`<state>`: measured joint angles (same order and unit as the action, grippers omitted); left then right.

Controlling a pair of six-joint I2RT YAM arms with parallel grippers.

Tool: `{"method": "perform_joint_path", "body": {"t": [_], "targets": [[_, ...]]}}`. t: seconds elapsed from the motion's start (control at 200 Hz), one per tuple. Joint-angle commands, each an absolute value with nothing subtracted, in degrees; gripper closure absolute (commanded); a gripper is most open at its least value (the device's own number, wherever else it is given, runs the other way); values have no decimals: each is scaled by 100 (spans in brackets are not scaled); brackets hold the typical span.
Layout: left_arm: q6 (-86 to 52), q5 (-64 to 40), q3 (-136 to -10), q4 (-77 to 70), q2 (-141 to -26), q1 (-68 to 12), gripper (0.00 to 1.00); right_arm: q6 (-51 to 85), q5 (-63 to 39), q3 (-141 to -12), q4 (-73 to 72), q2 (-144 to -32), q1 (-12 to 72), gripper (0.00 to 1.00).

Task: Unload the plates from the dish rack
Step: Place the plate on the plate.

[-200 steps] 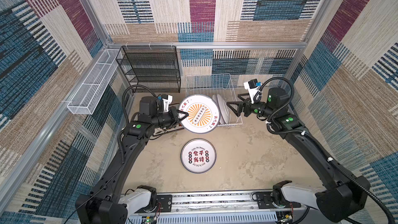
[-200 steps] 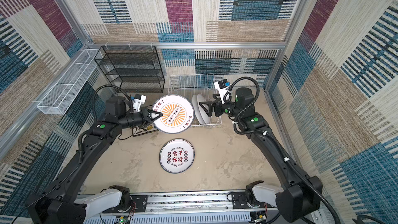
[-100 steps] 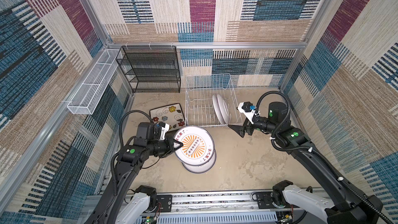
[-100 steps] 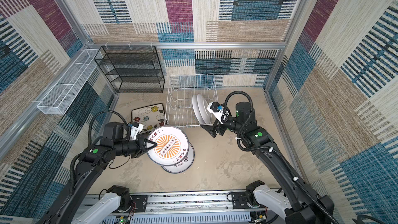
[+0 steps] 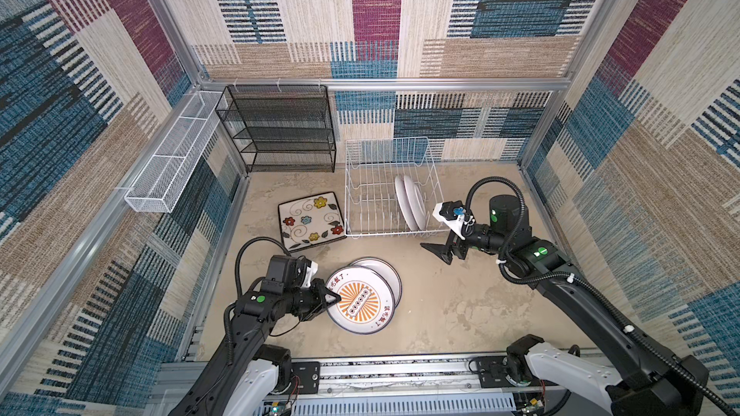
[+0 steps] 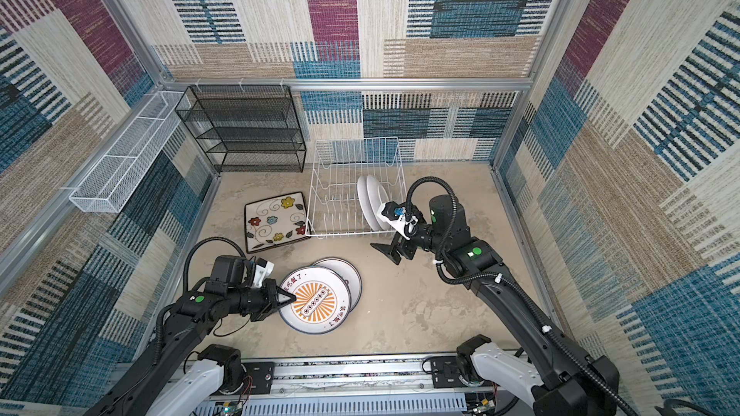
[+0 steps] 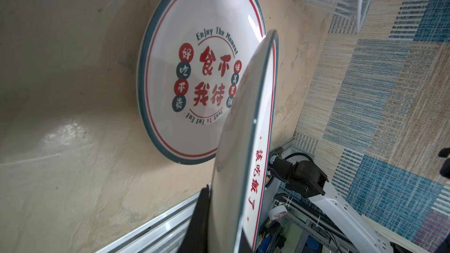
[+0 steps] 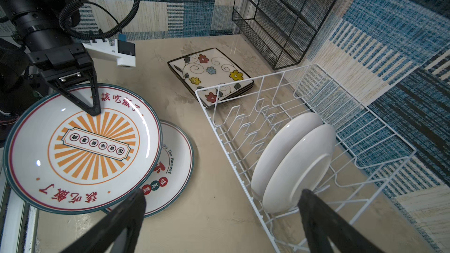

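Gripping one sunburst plate (image 5: 360,306) tilted face-up in left gripper (image 5: 335,298), right gripper (image 8: 222,197) splayed empty; two white-backed plates (image 5: 410,202) upright in dish rack (image 5: 384,154).

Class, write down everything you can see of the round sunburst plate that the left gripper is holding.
The sunburst plate is round, glossy and ceramic-looking: white face, dark teal rim, thin red ring, orange rays around a label, red characters near the edge. Its underside is plain white. The left gripper is shut on its rim, one finger on the face. It hangs tilted, face up, over part of a second round plate lying on the table; whether the two touch cannot be told.
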<state>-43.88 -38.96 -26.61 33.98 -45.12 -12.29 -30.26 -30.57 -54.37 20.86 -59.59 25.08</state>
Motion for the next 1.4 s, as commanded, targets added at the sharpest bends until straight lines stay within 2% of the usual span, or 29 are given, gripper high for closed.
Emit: {"method": "perform_joint_path", "body": {"t": [0.0, 0.536, 0.756, 1.062, 1.392], "targets": [[-4967, -4049, -2342, 2023, -4633, -1219, 100, -3056, -2928, -5410, 2025, -5985, 2524, 0], [-4822, -3982, -2107, 827, -5776, -1230, 100, -2961, -2801, -5370, 1881, -6072, 2530, 0], [-4686, -3990, -2216, 765, -6121, -1230, 100, -2961, -2785, -5389, 1839, -6141, 2531, 0], [-4606, -3938, -2241, 807, -6345, -1231, 87, -2977, -2781, -5359, 1829, -6162, 2531, 0], [-4378, -3798, -2442, 1222, -6396, -1230, 66, -2971, -2783, -5369, 1804, -6187, 2531, 0]]}}
